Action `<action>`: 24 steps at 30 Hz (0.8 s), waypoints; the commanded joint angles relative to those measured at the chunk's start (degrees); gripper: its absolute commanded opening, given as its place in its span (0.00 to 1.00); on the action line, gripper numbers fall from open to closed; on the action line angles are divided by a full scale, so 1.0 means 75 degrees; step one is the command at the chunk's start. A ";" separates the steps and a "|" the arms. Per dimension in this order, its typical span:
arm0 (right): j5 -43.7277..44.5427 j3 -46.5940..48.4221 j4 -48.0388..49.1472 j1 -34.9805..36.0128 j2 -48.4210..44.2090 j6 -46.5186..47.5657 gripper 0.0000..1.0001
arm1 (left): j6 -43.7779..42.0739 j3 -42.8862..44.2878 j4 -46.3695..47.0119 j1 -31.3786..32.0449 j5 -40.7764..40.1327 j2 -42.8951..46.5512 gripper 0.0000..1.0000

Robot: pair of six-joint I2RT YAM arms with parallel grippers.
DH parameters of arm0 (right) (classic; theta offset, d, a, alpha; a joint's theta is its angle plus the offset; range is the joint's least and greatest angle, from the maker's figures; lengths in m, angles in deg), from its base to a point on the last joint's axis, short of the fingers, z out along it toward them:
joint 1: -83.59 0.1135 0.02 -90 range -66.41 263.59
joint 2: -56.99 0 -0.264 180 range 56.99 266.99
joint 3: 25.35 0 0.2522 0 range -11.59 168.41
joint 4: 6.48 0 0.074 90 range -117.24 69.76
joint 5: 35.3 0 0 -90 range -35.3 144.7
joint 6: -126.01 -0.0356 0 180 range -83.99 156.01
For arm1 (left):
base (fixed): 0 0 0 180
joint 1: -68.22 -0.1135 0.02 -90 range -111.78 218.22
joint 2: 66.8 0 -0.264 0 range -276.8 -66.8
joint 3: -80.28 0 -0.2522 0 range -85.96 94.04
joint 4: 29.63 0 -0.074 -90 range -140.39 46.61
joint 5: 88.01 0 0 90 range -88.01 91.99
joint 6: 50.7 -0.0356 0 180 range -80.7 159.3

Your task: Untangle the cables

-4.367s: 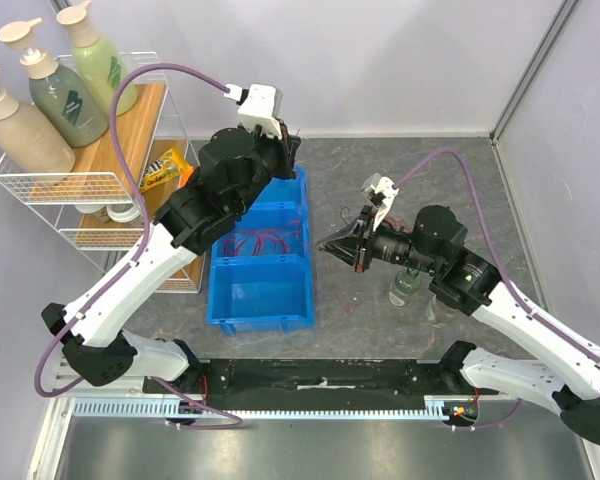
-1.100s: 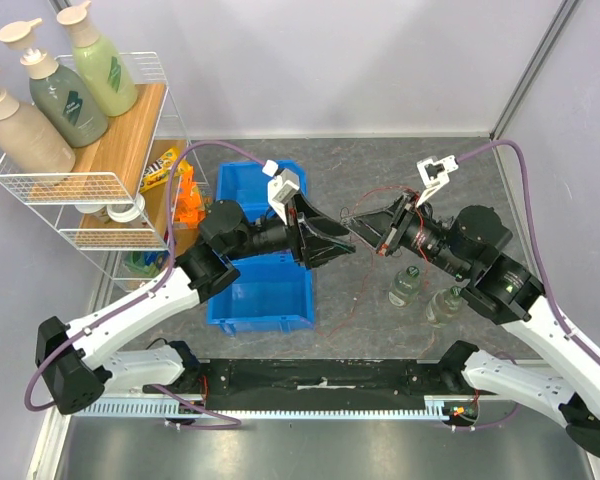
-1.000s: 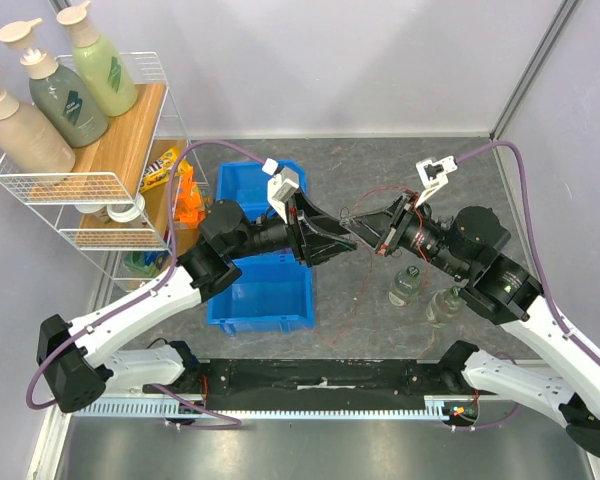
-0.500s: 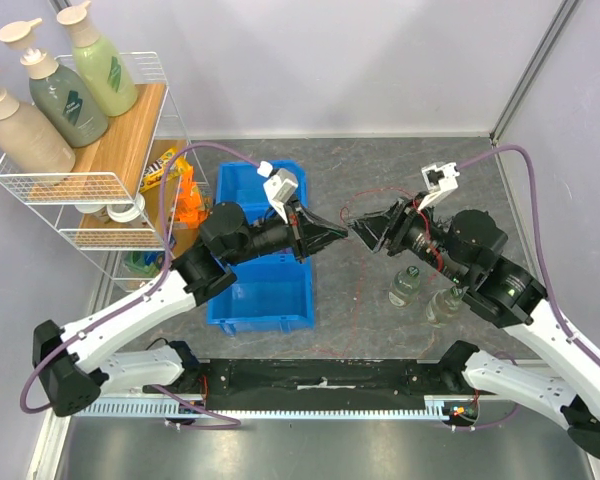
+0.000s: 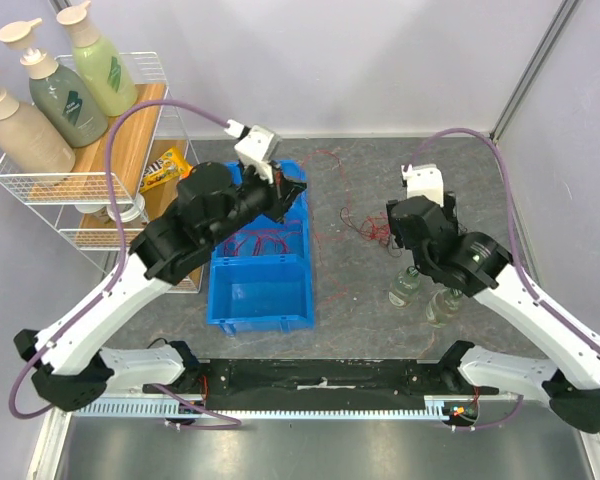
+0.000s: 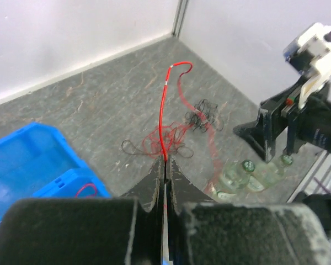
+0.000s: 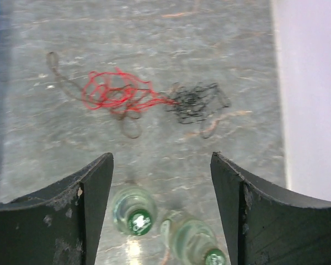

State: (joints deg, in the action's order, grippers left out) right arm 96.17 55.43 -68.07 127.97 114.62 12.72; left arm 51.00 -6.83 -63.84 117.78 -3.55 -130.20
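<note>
My left gripper (image 6: 165, 163) is shut on one red cable (image 6: 163, 113), which arcs away from its fingertips and comes down into a tangle on the table. That tangle is a red knot (image 7: 118, 91) joined to a smaller black knot (image 7: 196, 102), with thin loose loops around it. From above, the left gripper (image 5: 294, 187) hovers over the back of the blue bin (image 5: 261, 298), and the tangle (image 5: 368, 228) lies to its right. More red cables (image 5: 263, 241) lie inside the bin. Above the table on the near side of the tangle, my right gripper (image 7: 163, 171) is open and holds nothing.
Two clear glass bottles with green caps (image 7: 133, 212) (image 7: 197, 243) stand directly under the right gripper. A white wire rack (image 5: 55, 185) with pump bottles and a snack bar (image 5: 165, 170) stands at the left. Pale walls close the back and right sides.
The right gripper opened, let go of the tangle and pulled back over the bottles. The left gripper shut on a red cable and drew it left toward the bin. The tangle now lies on the table.
</note>
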 commanded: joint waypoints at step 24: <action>-0.8226 -0.0885 0.4560 0.0001 -0.0734 0.3269 0.89 | -0.1549 0.2246 -0.4164 -0.0245 0.4652 -0.2457 0.02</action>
State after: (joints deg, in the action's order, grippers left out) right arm 40.54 50.84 -41.14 127.88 109.35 33.94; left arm 42.22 7.34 -92.97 116.18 24.43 -147.55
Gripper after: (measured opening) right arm 0.895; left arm 0.025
